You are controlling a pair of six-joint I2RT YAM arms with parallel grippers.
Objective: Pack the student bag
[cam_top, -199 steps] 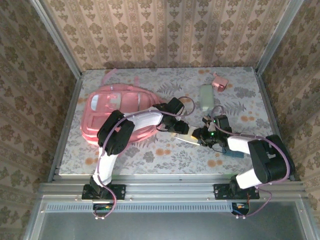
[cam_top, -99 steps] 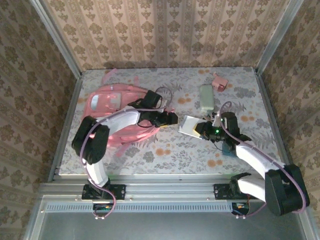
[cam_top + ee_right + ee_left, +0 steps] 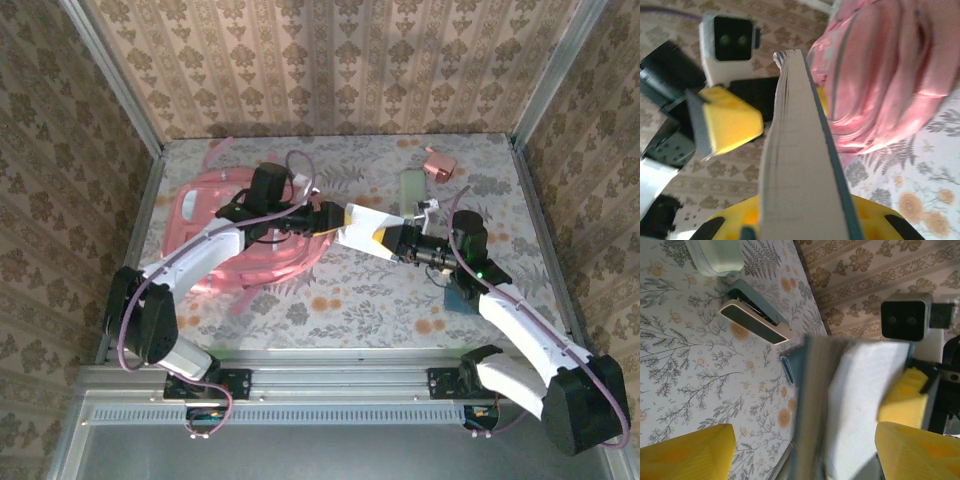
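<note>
The right end effector (image 3: 397, 238) is clenched on a book (image 3: 365, 228); the left end effector (image 3: 328, 217) is spread wide around its other edge (gap visible). Floral table (image 3: 350, 300) beneath, patterned wallpaper (image 3: 330, 70) around.

On my feed the student bag (image 3: 200, 205) is pink with paler pink trim. The book (image 3: 368, 228) has a white cover, a grey page block and a teal edge. The tabletop (image 3: 330, 300) wears a pale cloth printed with grey ferns and orange flowers. Near its far right corner I see 1 small pink box (image 3: 438, 165) and 1 pale green case (image 3: 412, 185). A teal item (image 3: 460, 298) lies towards the right edge. The left gripper (image 3: 802, 452) and right gripper (image 3: 805, 225) have yellow fingers (image 3: 687, 452). The 2 arms, left arm (image 3: 195, 258) and right arm (image 3: 520, 320), are white and black with purple cables (image 3: 300, 165). The walls (image 3: 330, 70) are tan with brown damask stripes.
</note>
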